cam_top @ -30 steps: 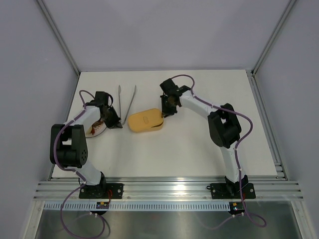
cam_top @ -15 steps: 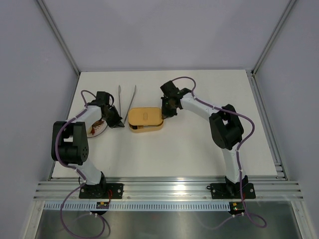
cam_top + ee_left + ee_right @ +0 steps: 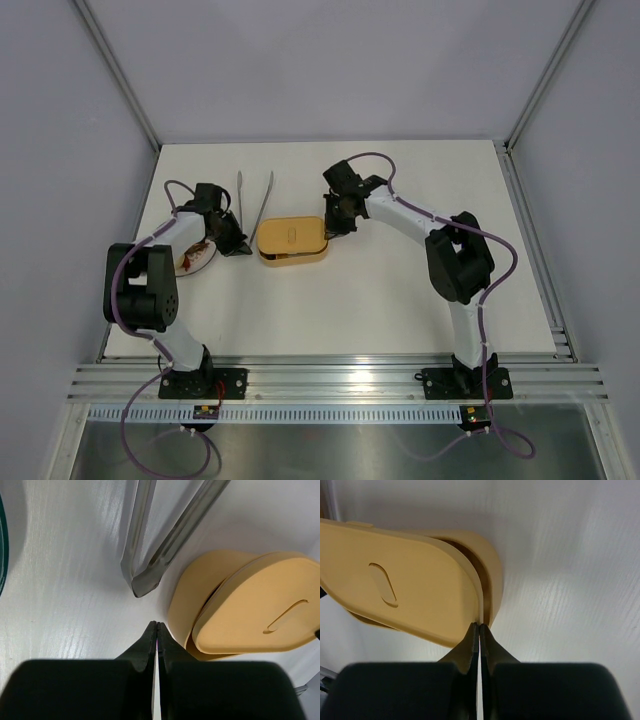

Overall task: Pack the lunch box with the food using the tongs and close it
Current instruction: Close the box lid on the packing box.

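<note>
The yellow-orange lunch box [image 3: 292, 243] sits mid-table with its lid [image 3: 405, 587] lying on top, slightly askew, so a strip of the tub's rim [image 3: 491, 575] and part of the tub's wall [image 3: 192, 597] show beside it. The food is on the plate. The silver tongs [image 3: 255, 198] lie behind the box on the left, their tips [image 3: 145, 575] close to the tub. My left gripper [image 3: 157, 625] is shut and empty, just left of the box. My right gripper [image 3: 480, 626] is shut and empty, its tips at the lid's right end where lid meets rim.
A small white plate [image 3: 193, 259] with food on it lies under my left arm, its dark rim [image 3: 2, 545] at the left edge of the left wrist view. Grey walls and metal rails bound the white table [image 3: 400, 290].
The lid, tilted and hanging off the box a second ago, now lies straighter on the tub. The box stayed in place. My right jaws closed fully. The left arm barely moved.
</note>
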Robot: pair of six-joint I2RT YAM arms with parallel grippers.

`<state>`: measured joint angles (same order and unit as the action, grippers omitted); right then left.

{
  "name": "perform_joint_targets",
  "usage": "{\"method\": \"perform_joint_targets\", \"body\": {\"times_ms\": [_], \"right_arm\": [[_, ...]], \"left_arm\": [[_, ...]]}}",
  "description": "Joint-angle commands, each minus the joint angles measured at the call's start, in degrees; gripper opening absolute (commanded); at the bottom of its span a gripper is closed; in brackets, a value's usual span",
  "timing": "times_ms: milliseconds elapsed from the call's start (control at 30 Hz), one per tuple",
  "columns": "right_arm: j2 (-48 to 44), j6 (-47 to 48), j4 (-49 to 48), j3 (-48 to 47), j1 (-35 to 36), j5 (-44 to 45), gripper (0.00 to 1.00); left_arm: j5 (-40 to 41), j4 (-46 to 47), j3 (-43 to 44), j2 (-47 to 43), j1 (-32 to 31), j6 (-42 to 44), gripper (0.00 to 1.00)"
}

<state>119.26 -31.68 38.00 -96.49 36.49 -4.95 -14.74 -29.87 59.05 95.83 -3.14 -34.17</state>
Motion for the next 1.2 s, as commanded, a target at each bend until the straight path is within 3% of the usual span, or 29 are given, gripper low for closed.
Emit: {"method": "perform_joint_targets", "body": {"times_ms": [0,433,767,1167], "right_arm": [[-3.6,1.1,1.1,-1.2,0.7,-2.2,0.0],[-1.1,4.4,4.9,-3.4,0.8,-5.6,0.0],[1.1,4.3,5.4,-5.1,0.8,-5.5,0.0],[1.5,4.3,5.8,-5.5,0.8,-3.8,0.35]], "left_arm": [[0.2,1.0,-0.2,-3.3,-0.4,0.3,0.0],[3.1,-3.2,3.3,-8.3,-0.4,1.7,0.0],[2.3,-3.8,4.3,-9.5,-4.2,2.1,0.0],[1.9,-3.0,5.5,-8.3,-8.2,1.1,0.0]]}}
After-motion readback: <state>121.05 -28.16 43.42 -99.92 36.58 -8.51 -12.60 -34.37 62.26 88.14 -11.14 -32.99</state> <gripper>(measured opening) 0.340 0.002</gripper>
